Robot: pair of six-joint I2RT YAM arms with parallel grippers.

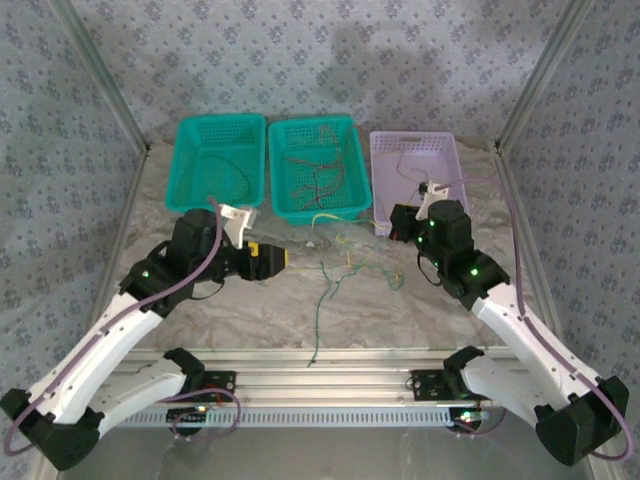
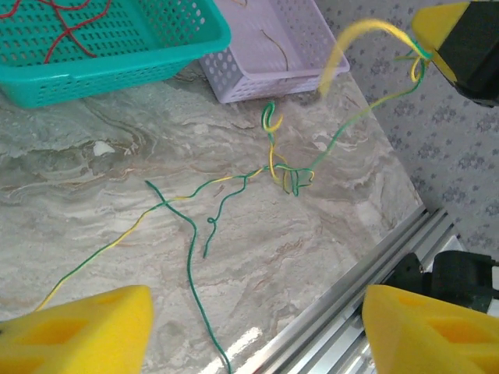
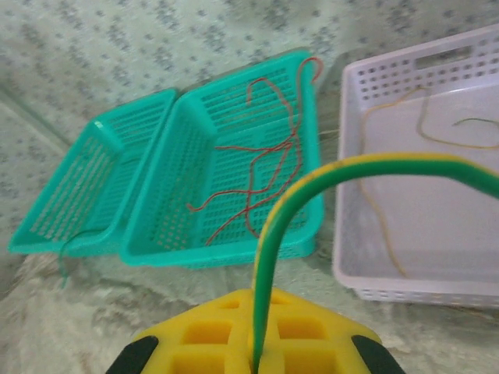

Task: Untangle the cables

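Observation:
A knot of green and green-yellow cables lies on the marble between the arms, its tangle in the middle of the left wrist view. A plain green cable trails from it toward the table's front rail. My left gripper hovers over that strand, its yellow pads wide apart with nothing between them. My right gripper is shut on a green-yellow cable that arches up out of its pads. In the left wrist view the right gripper holds that cable lifted off the table.
Three baskets stand at the back: a teal basket on the left, a teal basket with red and brown wires in the middle, and a lilac basket with thin wires on the right. An aluminium rail runs along the front edge.

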